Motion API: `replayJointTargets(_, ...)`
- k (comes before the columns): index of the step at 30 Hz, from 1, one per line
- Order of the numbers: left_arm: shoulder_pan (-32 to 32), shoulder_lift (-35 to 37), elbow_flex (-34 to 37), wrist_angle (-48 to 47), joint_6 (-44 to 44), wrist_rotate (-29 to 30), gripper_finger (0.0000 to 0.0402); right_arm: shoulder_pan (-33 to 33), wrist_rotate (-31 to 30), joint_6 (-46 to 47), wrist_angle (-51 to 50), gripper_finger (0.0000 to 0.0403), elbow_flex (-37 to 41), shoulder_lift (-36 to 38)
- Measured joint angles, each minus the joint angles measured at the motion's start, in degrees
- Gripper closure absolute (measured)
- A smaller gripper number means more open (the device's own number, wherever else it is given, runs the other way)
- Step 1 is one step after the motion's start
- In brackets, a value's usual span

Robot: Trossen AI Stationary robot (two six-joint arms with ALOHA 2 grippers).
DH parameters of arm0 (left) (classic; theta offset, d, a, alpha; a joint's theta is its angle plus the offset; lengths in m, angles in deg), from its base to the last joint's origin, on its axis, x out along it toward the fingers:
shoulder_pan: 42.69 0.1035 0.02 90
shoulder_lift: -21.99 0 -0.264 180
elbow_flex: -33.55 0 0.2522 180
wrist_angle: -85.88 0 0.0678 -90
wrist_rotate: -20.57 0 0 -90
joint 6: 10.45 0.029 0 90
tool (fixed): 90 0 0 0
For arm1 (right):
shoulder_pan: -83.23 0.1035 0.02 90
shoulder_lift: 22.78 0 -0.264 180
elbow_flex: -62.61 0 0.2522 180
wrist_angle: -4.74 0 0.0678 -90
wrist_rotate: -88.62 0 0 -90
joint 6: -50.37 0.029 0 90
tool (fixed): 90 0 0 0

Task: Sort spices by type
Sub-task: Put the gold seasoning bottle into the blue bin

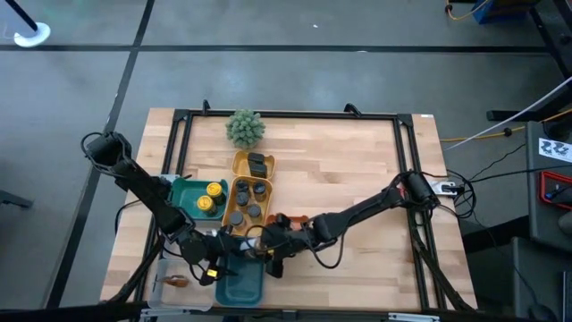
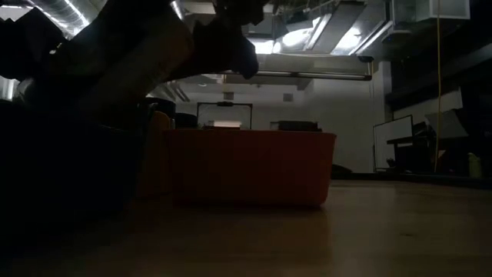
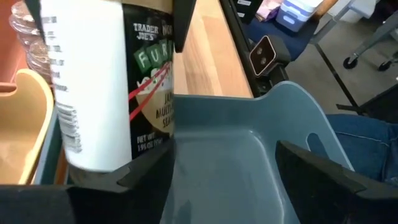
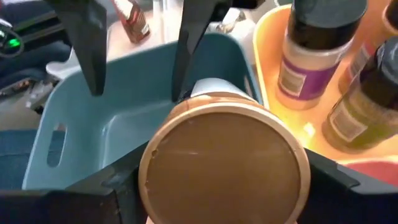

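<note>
A spice jar [image 3: 93,87] with a white label and a brown cap [image 4: 224,165] hangs over the blue tray [image 1: 241,288], at the wall next to the yellow tray [image 4: 267,37]. My right gripper [image 4: 224,171] is shut on it. My left gripper [image 3: 214,155] stands open over the blue tray [image 3: 236,155], beside the jar's lower end. I cannot tell whether one of its fingers touches the jar. Both grippers [image 1: 228,266] [image 1: 261,253] are near the table's near edge. Several dark-capped jars [image 4: 311,50] stand in the yellow tray. My right gripper pinches the jar's upper part, just below the cap [image 4: 149,168], between its two fingers. One finger [image 3: 183,25] lies along the jar's side. The fingers slant down from the table's right, along the jar. The jar's cap is toward the wrist and its base over the blue tray's wall.
A green tray [image 1: 185,190] holds yellow-capped jars [image 1: 213,190]. An orange tray [image 2: 246,165] stands to the right of the yellow one. A small brown bottle [image 4: 134,18] lies in a clear tray left of the blue tray. The fuzzy plant [image 1: 244,128] stands at the far edge.
</note>
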Motion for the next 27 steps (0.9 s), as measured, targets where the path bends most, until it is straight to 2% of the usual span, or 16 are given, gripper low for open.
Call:
replayJointTargets(11, -0.4, 0.02, -0.16, 0.16, -0.49, 0.07, 0.0133, -0.17, 2.73, -0.2, -0.41, 0.0113, 0.0, 0.0)
replayJointTargets(17, -0.53, 0.09, -0.85, -0.7, -0.46, 0.17, 0.0133, -0.08, 7.12, -1.61, -0.91, 0.0113, 0.0, 0.0)
replayJointTargets(27, 0.96, -0.85, -0.89, 0.26, -0.06, 1.27, 0.0133, -0.13, 5.88, -1.97, -1.07, 0.0113, 0.0, 0.0)
